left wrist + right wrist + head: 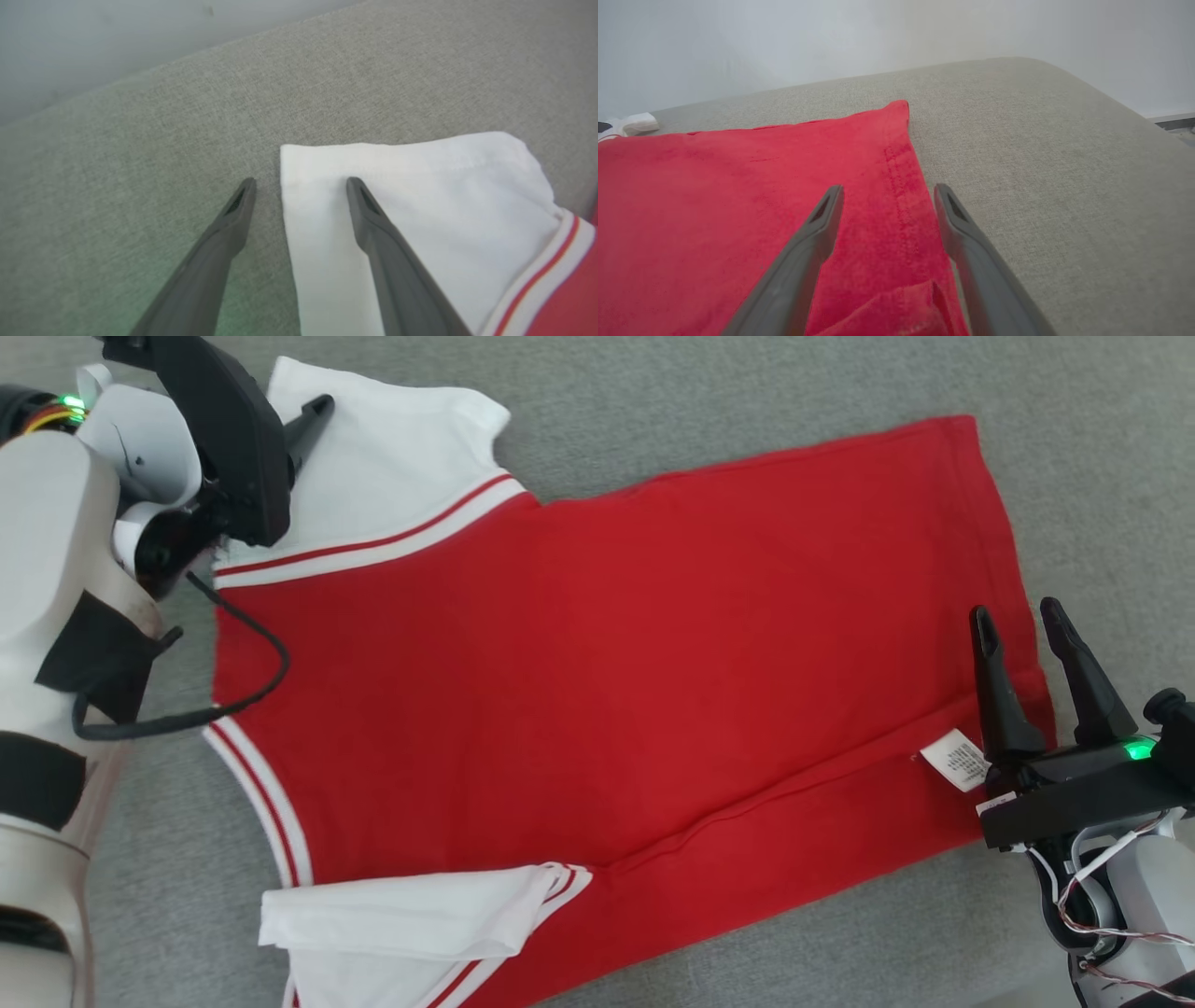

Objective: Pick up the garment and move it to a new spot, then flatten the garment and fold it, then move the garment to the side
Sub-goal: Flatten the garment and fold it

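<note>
Covering the work area, a grey woven surface [653,392] carries the shirt [607,663]. In the right wrist view the surface ends at a rounded edge in front of a pale wall [784,37].

The red shirt lies flat near the centre of the head view. Its long axis runs from 9 o'clock to 3 o'clock, tilted slightly toward 2. The hem [990,504] points to 3 o'clock. One white sleeve [392,448] lies at 11 o'clock and the other sleeve [401,915] at 7 o'clock.

The left gripper [301,184] has its fingers apart, one over the bare surface and one over the 11 o'clock sleeve. Contact cannot be determined. The right gripper [1016,614] stands spread over the hem edge at 3 o'clock, with nothing clamped.

The left arm [47,569] and a black cable [252,691] cover the shoulder end at 9 o'clock. The 7 o'clock sleeve is cut off by the frame. The print on the white label [954,759] is too small to read.
</note>
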